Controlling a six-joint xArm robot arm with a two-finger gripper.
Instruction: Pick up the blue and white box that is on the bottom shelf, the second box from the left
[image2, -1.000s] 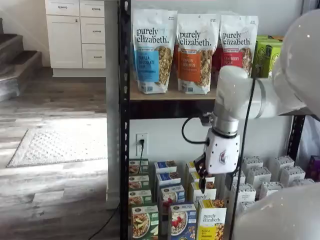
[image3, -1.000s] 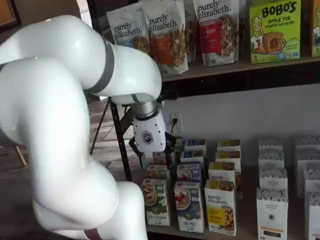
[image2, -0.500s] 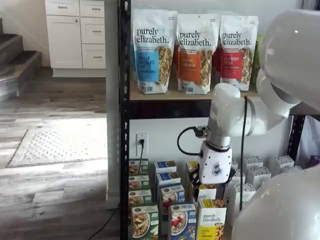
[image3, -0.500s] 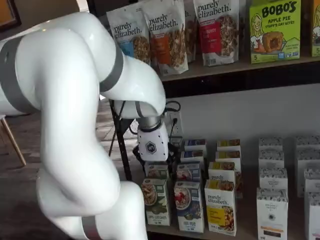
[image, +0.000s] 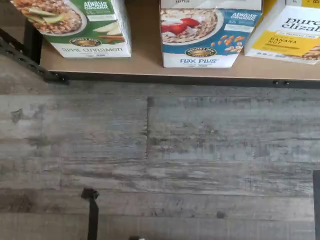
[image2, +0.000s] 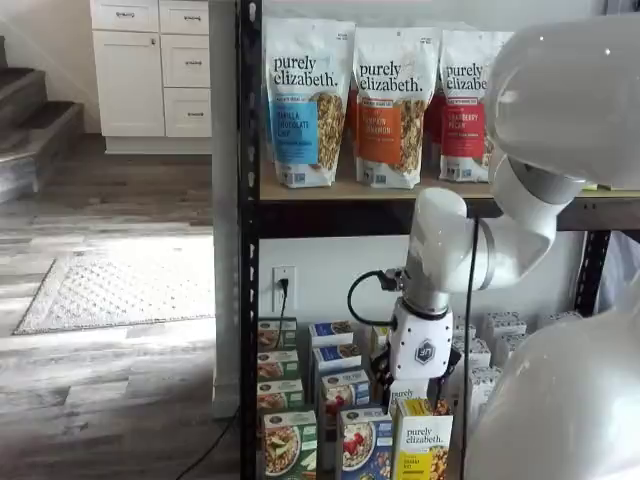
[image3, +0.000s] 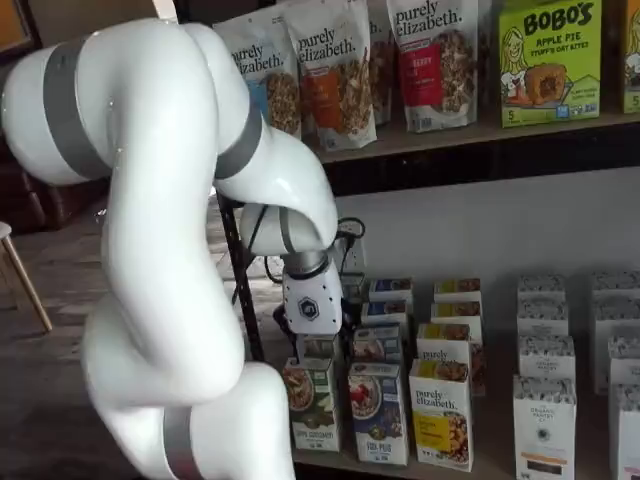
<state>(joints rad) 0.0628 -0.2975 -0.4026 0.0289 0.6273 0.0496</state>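
The blue and white box (image: 207, 35) stands at the front edge of the bottom shelf (image: 145, 65), between a green-and-white carton (image: 85, 25) and a yellow-and-white carton (image: 292, 35). It shows in both shelf views (image2: 362, 440) (image3: 378, 410), at the front of its row. My gripper (image2: 392, 380) hangs low over the front cartons, just above their tops, and also shows in a shelf view (image3: 305, 338). Only dark finger parts show under its white body, and I see a wide gap and no box between them. The wrist view shows dark finger parts at its bottom and right edge.
More blue, green and yellow cartons stand in rows behind the front ones. White cartons (image3: 545, 420) fill the shelf's right side. Tall granola bags (image2: 308, 100) stand on the wood-edged tier above. The black rack post (image2: 248, 240) is at the left. Grey plank floor (image: 160, 165) lies in front.
The gripper has come down and moved left towards the front cartons. The arm's elbow has swung up and over. No box has moved.
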